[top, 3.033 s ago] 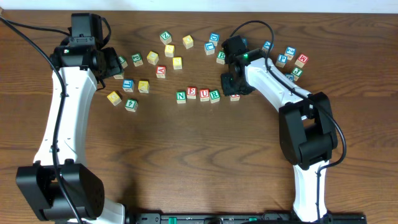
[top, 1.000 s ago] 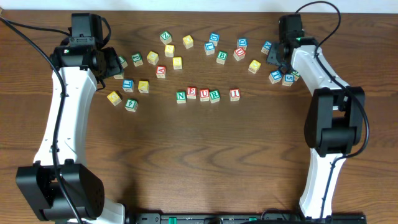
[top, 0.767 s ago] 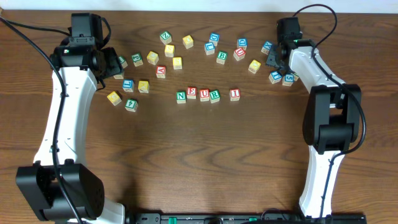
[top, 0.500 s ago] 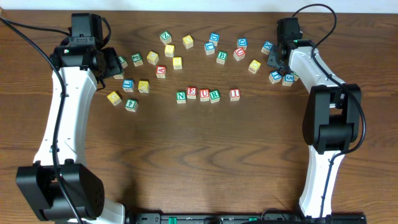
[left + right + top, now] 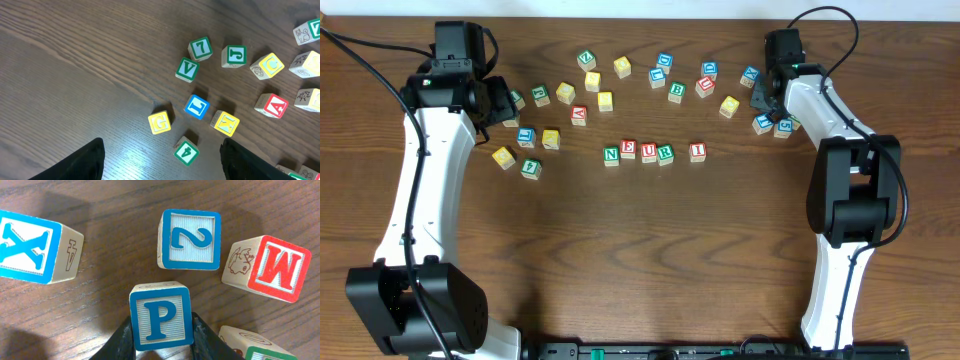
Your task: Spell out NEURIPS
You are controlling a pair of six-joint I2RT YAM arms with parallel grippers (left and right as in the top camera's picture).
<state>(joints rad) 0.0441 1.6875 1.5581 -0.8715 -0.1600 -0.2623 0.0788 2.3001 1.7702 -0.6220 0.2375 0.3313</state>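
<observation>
The row N (image 5: pixel 611 154), E (image 5: pixel 629 149), U (image 5: pixel 649 153), R (image 5: pixel 665 153), I (image 5: pixel 697 151) stands mid-table, with a gap between R and I. My right gripper (image 5: pixel 770 95) is at the back right cluster. In the right wrist view its fingers (image 5: pixel 161 327) press both sides of the blue P block (image 5: pixel 161 316), which rests on the table. My left gripper (image 5: pixel 505 100) is open and empty above the left cluster; its fingers (image 5: pixel 162 165) are spread wide.
Around the P block stand a blue X block (image 5: pixel 27 246), a blue 2 block (image 5: pixel 190 239) and a red M block (image 5: pixel 275 267). Several loose blocks lie in the left cluster, including a green V (image 5: pixel 187 69), blue L (image 5: pixel 197 107) and yellow G (image 5: pixel 159 122).
The right arm left the I block in the row and swung to the back right cluster. Over the last second it only shifted slightly. The left arm has not moved.
</observation>
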